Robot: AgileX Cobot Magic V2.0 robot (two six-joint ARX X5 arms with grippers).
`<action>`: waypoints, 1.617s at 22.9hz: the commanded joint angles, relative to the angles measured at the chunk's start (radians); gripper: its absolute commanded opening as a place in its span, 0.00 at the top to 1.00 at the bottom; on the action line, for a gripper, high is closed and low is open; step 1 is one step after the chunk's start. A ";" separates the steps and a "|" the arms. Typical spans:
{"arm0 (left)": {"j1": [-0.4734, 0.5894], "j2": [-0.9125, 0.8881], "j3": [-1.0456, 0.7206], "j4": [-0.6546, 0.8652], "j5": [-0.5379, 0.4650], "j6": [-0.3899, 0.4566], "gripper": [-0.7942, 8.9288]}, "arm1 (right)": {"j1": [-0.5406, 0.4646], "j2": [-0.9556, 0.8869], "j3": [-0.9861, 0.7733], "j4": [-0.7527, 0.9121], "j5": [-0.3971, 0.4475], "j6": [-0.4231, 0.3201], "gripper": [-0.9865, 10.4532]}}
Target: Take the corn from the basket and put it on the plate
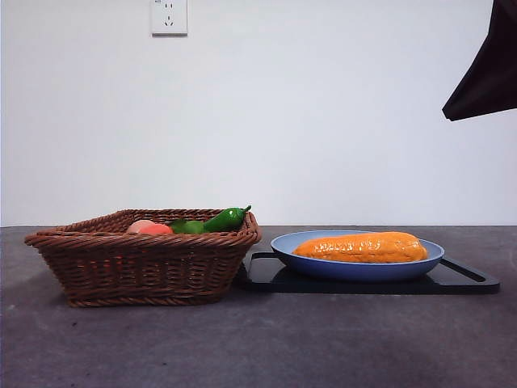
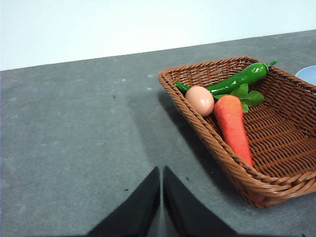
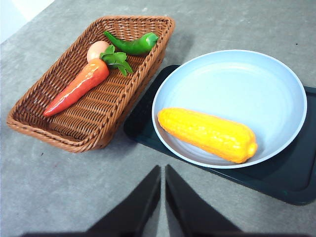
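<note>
The orange-yellow corn (image 1: 361, 247) (image 3: 207, 133) lies on its side in the light-blue plate (image 1: 307, 264) (image 3: 237, 79), free of any gripper. The brown wicker basket (image 1: 137, 263) (image 2: 276, 173) (image 3: 44, 121) stands left of the plate. My right gripper (image 3: 162, 170) hovers high above the table in front of the plate, shut and empty; in the front view a black arm tip (image 1: 485, 73) shows at the top right corner. My left gripper (image 2: 161, 173) is shut and empty over bare table, beside the basket.
The plate rests on a flat black tray (image 1: 460, 281) (image 3: 291, 182). In the basket lie a green chili pepper (image 1: 224, 218) (image 2: 237, 79) (image 3: 133, 44), a carrot (image 2: 234, 128) (image 3: 76, 89) and a pinkish egg (image 2: 199, 100) (image 3: 97, 49). A wall socket (image 1: 169, 16) sits behind.
</note>
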 commanded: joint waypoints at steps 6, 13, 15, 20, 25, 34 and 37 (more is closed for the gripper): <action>0.002 -0.002 -0.024 -0.014 0.000 -0.005 0.91 | -0.008 -0.023 0.006 0.016 0.069 -0.112 0.91; 0.002 -0.002 -0.024 -0.014 0.000 -0.005 0.91 | -0.299 -0.261 -0.119 0.122 0.138 -0.243 0.91; 0.002 -0.002 -0.024 -0.014 0.000 -0.004 0.91 | -0.372 -0.362 -0.215 0.210 0.138 -0.259 0.91; 0.002 -0.002 -0.024 -0.013 0.000 -0.005 0.91 | -0.455 -0.549 -0.383 0.272 0.138 -0.259 0.91; 0.002 -0.002 -0.024 -0.013 0.000 -0.005 0.91 | -0.467 -0.629 -0.459 0.275 0.138 -0.258 0.91; 0.002 -0.002 -0.024 -0.014 0.000 -0.004 0.91 | -0.468 -0.701 -0.509 0.188 0.139 -0.251 0.91; 0.002 -0.002 -0.024 -0.014 0.000 -0.005 0.91 | -0.468 -0.703 -0.509 0.137 0.138 -0.251 0.91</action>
